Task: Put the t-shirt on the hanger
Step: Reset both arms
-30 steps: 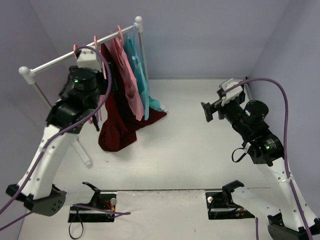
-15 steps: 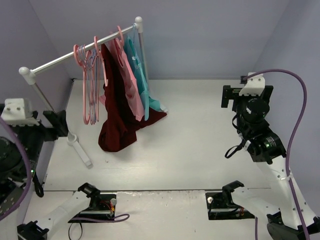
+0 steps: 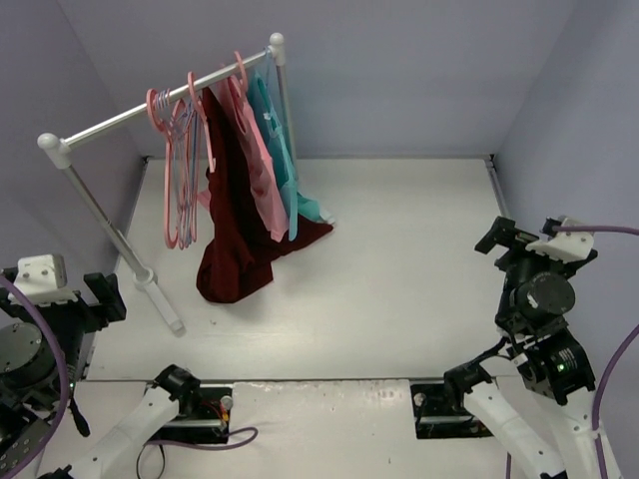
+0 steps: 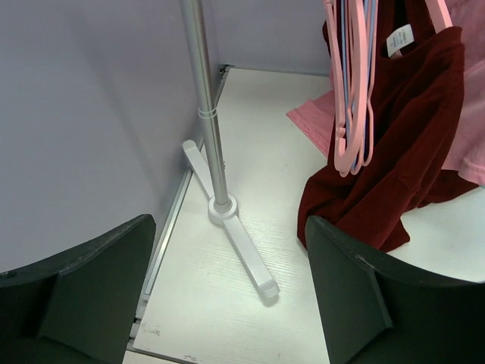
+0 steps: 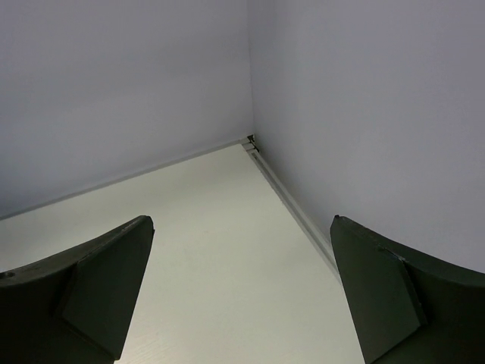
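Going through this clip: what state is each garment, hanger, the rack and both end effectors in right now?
t-shirt: hanging from the rack, lower part bunched on the table.
pink garment: hanging.
teal garment: hanging.
bare hangers: hooked on the rail in a bunch, nothing on them.
rack: upright.
left end effector: open, empty.
right end effector: open, empty.

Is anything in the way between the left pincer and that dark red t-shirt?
Partly. A bunch of bare hangers dangles across the top of the t-shirt, seen from the open left pincer. The rack pole stands off to one side.
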Robot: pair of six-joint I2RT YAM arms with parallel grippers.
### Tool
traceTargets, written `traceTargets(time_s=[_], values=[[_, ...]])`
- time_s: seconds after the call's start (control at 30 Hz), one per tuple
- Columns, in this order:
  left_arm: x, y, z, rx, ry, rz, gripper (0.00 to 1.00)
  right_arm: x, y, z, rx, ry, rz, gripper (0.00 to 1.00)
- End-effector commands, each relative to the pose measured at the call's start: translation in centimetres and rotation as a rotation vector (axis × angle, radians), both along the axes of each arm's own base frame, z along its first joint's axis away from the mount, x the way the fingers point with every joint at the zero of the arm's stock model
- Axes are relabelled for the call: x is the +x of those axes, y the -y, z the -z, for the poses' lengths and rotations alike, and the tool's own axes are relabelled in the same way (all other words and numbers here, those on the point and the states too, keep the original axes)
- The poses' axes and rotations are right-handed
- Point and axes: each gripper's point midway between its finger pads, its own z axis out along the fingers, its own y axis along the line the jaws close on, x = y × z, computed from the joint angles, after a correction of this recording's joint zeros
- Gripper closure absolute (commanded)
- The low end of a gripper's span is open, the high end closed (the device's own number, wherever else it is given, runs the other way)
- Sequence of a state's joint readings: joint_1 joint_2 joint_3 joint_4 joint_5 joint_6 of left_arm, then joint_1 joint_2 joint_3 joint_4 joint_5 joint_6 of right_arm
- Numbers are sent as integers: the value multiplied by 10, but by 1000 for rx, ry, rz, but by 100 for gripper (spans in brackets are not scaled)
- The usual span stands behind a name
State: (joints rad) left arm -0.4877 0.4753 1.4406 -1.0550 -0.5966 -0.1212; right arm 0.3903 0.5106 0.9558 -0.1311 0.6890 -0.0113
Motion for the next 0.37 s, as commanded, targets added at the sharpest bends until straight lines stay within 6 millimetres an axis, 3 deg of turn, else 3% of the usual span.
traceTargets(time_s=[0.0, 0.33], values=[[6, -1, -2, -29, 3, -48, 24, -6, 8, -10, 66, 83, 45, 0], [13, 13, 19, -82, -59, -15, 24, -8, -5, -11, 45, 85, -54, 0]])
